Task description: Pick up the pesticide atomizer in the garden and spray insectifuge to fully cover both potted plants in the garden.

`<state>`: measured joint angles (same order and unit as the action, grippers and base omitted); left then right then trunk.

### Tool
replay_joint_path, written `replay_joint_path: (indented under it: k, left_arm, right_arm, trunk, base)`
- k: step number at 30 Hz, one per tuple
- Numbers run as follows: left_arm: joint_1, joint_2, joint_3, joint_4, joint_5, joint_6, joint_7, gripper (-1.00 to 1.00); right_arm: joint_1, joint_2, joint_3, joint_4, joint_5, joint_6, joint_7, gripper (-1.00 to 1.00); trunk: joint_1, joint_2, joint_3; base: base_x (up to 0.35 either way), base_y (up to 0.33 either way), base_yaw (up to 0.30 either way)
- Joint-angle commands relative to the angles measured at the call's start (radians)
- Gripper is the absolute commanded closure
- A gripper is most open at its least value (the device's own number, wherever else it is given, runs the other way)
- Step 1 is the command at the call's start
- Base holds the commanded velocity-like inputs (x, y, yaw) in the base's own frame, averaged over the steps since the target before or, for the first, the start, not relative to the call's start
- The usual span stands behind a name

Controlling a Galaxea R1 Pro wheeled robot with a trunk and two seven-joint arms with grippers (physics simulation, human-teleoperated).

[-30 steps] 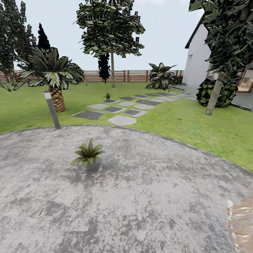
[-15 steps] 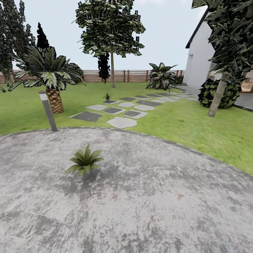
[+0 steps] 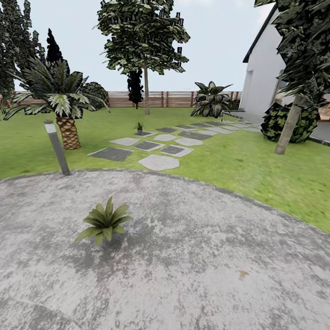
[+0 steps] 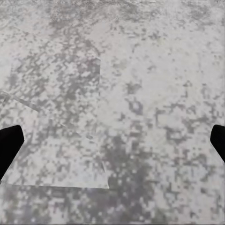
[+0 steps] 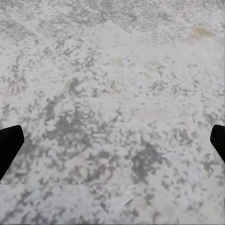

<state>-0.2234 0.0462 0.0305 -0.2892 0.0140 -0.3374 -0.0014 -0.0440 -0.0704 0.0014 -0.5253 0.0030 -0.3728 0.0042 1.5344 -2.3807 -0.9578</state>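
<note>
One potted plant [image 3: 104, 223], a low green rosette, stands on the round grey patio [image 3: 192, 256] at the near left. The second potted plant [image 3: 139, 127] is tiny and far off, on a stepping stone in the lawn. The pesticide atomizer is out of view. In the left wrist view my left gripper [image 4: 112, 147] is open, its dark fingertips [image 4: 9, 145] wide apart over bare paving. The right wrist view shows my right gripper [image 5: 112, 145] open the same way, with nothing between its fingertips [image 5: 9, 143].
A short grey lamp post [image 3: 57, 147] stands at the patio's left edge, with a palm [image 3: 64, 107] behind it. Stepping stones [image 3: 158, 149] lead across the lawn toward a striped-leaf bush [image 3: 211, 100] and the fence [image 3: 169, 98]. A tree trunk [image 3: 288, 128] and white house [image 3: 266, 78] are on the right.
The whole view has shifted as the camera moved: the near potted plant now sits lower and further left. A pale object at the lower right edge has left the view.
</note>
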Motion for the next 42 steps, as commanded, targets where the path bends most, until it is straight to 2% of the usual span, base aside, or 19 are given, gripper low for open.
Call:
replay_joint_path:
  k: [1, 16, 42]
  left_arm:
    - [-0.001, 0.000, 0.002, 0.001, 0.001, -0.003, 0.000, -1.00]
    - [-0.001, 0.000, 0.002, 0.001, 0.001, -0.003, 0.000, -1.00]
    - [-0.001, 0.000, 0.002, 0.001, 0.001, -0.003, 0.000, -1.00]
  right_arm:
    - [0.000, 0.000, 0.000, 0.001, 0.000, -0.003, 0.000, -1.00]
    - [0.000, 0.000, 0.000, 0.001, 0.000, -0.003, 0.000, -1.00]
    - [0.000, 0.000, 0.000, 0.001, 0.001, -0.003, 0.000, -1.00]
  trunk:
    - [0.000, 0.000, -0.001]
    - [0.000, 0.000, -0.001]
    - [0.000, 0.000, -0.001]
  base:
    - [0.340, 0.000, 0.000]
    - [0.340, -0.001, -0.015]
    - [0.340, -0.076, -0.256]
